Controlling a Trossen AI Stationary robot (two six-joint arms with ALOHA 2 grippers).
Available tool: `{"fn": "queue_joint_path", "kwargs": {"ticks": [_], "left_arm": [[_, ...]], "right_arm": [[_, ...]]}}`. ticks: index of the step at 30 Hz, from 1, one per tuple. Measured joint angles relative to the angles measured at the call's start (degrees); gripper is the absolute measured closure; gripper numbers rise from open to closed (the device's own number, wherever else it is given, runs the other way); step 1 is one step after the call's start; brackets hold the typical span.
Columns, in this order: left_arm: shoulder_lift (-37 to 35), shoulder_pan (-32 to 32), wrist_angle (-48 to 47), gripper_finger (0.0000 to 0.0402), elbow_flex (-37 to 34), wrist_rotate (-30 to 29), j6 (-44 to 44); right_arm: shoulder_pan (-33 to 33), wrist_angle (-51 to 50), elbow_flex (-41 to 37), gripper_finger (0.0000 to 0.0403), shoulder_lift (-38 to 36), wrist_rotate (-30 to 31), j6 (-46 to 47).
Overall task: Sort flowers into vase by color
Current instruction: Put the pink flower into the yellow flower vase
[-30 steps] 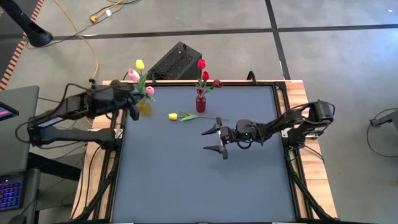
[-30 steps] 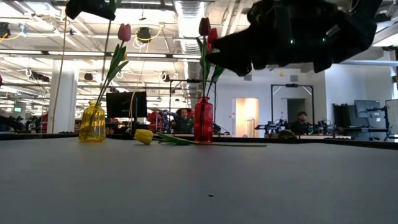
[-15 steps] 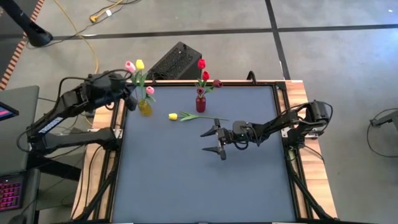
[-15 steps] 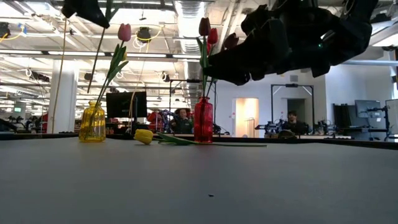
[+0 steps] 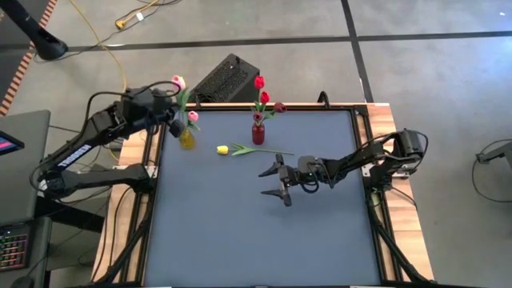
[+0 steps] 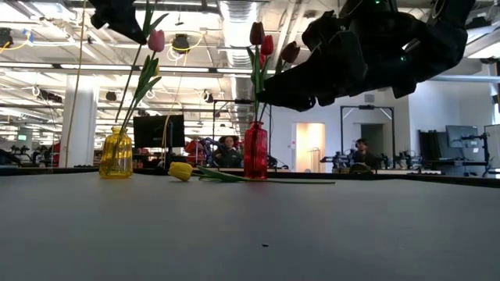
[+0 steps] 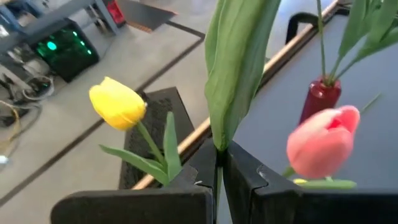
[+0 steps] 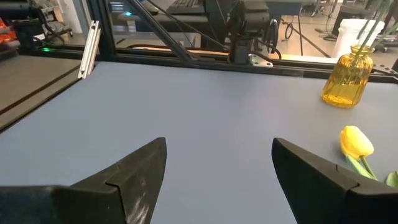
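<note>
The right hand (image 5: 274,182) hovers over the middle of the blue-grey worktop (image 5: 240,240), its 2 fingers spread wide and empty; aimed toward the left side, it looks ready to go for the loose flower. Just beyond it a yellow artificial tulip with a long green stem (image 5: 223,150) lies flat on the worktop, head toward the left side, stem running to the right past the foot of the red glass vase (image 5: 258,134). That vase stands upright and holds red and dark maroon tulips (image 5: 259,82), so the reds appear sorted already. Farther left, at the worktop's corner, the yellow glass vase (image 5: 186,139) holds a pink and a yellow tulip. The left hand (image 7: 219,168) is above it, its fingers pinched together on a green tulip stem (image 7: 235,74), probably placing that flower in the vase. The head of the clamped stem is out of view in the wrist picture, and the yellow tulip head (image 7: 117,103) there stands behind.
</note>
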Motion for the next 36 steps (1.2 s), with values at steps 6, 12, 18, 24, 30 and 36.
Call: {"fn": "queue_joint_path", "kwargs": {"ticks": [6, 12, 18, 24, 30, 36], "left_arm": [[0.0, 1.2, 1.5, 0.0401, -0.1, -0.1, 1.1], [0.0, 2.7, 1.8, 0.0401, -1.7, 0.3, 0.0], [0.0, 3.1, 4.0, 0.0401, -5.5, 0.3, -1.0], [0.0, 3.1, 6.6, 0.0401, -9.4, -0.5, -2.6], [0.0, 3.1, 6.3, 0.0399, -11.0, -4.8, -6.9], [0.0, 3.1, 5.4, 0.0349, -11.0, -7.9, -8.5]], "right_arm": [[0.0, 0.0, 0.0, 0.0085, 0.0, 0.0, -1.3], [-0.4, 0.0, 0.0, 0.0085, 0.0, 0.0, -1.3], [-0.4, 0.0, 0.0, 0.0085, 0.0, 0.0, -1.3], [-0.4, 0.0, 0.0, 0.0085, 0.0, 0.0, -1.3], [-0.4, -0.2, 0.0, 0.0085, 0.0, 0.0, -1.3], [-0.4, -0.2, 0.0, 0.0085, 0.0, 0.0, -1.3]]}}
